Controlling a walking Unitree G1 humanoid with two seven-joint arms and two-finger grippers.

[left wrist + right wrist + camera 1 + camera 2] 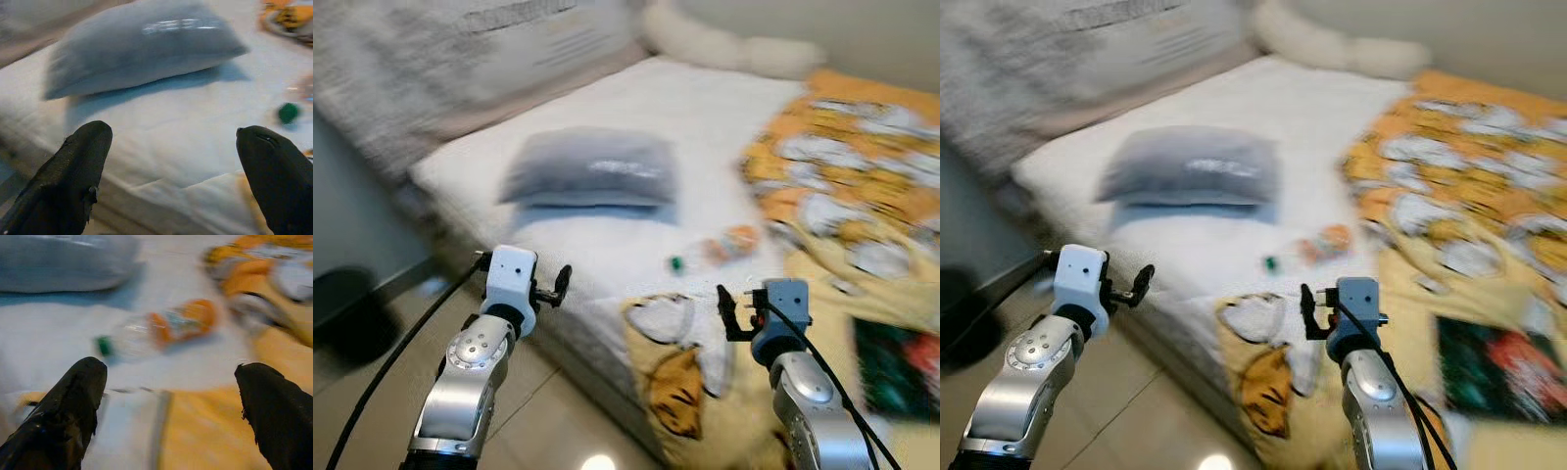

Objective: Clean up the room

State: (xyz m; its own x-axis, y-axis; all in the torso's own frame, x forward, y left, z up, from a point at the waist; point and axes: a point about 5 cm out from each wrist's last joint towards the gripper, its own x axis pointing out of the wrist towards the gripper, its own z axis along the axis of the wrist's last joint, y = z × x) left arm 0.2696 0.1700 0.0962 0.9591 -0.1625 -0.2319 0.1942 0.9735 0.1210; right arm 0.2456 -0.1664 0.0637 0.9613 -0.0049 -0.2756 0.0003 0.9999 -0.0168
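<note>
Likely the bottle [156,330] rolls off across the bed [705,117] if the right gripper [168,406], fingers wide like the left gripper's [171,171], nudges it.

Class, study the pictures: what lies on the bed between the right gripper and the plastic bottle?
Between the right gripper and the bottle lie only bedding: blanket edge, then bare white sheet, per the right wrist view.

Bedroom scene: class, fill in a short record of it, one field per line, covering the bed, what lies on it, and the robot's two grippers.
Bed: white bed with a yellow patterned blanket over one side
Pillow: grey pillow flat on the sheet
Bottle: plastic bottle, green cap, lying on its side between pillow and blanket
Left gripper: left gripper, fingers open, facing the pillow
Right gripper: right gripper, fingers open, facing the bottle
Image quality: blurred
</note>
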